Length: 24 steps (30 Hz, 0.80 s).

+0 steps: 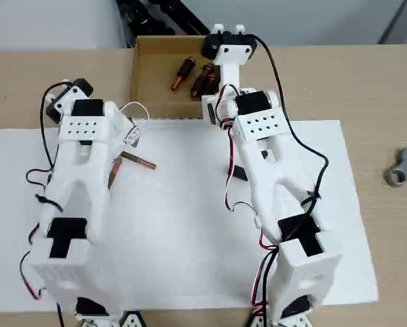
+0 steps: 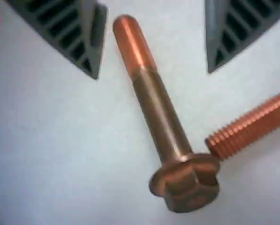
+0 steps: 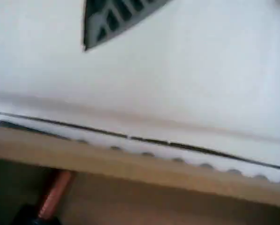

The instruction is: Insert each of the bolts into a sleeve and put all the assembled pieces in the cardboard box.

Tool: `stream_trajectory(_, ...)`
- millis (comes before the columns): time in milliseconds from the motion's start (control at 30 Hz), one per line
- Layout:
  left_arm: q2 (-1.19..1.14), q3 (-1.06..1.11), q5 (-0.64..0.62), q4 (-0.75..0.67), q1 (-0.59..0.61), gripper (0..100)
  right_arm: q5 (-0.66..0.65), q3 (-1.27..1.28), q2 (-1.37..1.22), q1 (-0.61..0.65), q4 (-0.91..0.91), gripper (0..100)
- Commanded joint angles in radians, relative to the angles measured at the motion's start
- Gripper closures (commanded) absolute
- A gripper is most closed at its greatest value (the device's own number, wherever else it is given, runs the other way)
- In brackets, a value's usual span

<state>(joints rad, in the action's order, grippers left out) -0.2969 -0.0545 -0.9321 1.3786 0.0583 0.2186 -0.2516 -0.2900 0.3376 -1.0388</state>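
On white sheet (image 1: 176, 238), one smooth-shanked bolt (image 2: 161, 117), one threaded bolt (image 2: 247, 126)

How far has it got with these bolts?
Done: a few seemingly sleeved bolts lie in the cardboard box. In hand: the left pincer hangs open astride a bolt on the white sheet. Left: that bolt and a second bolt beside it look unsleeved and unboxed.

Open brown cardboard box (image 1: 143, 68) at the bench's (image 1: 367, 82) far edge, with several sleeved copper bolts (image 1: 183, 73) lying flat inside. Bare copper hex-flange bolt (image 2: 161, 117) lies flat on white sheet (image 1: 189, 238). A threaded copper bolt (image 2: 252, 124) has its tip just beside that head.
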Motion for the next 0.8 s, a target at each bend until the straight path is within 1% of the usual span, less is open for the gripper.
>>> stream_trajectory(0,-0.040,-0.044,-0.049,-0.023,-0.006,86,0.032,-0.044,0.067,-0.007,0.001,82.9)
stream_trajectory(167,-0.121,-0.047,-0.095,-0.051,-0.006,86,0.029,-0.044,0.067,-0.008,0.001,82.9)
stream_trajectory(333,-0.149,-0.047,-0.098,-0.066,-0.003,86,0.028,-0.044,0.067,-0.008,-0.005,82.9)
stream_trajectory(433,-0.150,-0.047,-0.094,-0.068,0.002,89,0.028,-0.044,0.067,-0.008,-0.005,82.9)
stream_trajectory(533,-0.150,-0.047,-0.054,-0.074,0.000,91,0.028,-0.044,0.067,-0.008,-0.004,82.9)
stream_trajectory(700,-0.141,-0.047,0.054,-0.087,-0.006,100,0.028,-0.044,0.067,-0.008,-0.002,82.9)
stream_trajectory(767,-0.141,-0.065,0.066,-0.068,-0.008,99,0.028,-0.044,0.067,-0.008,-0.002,82.9)
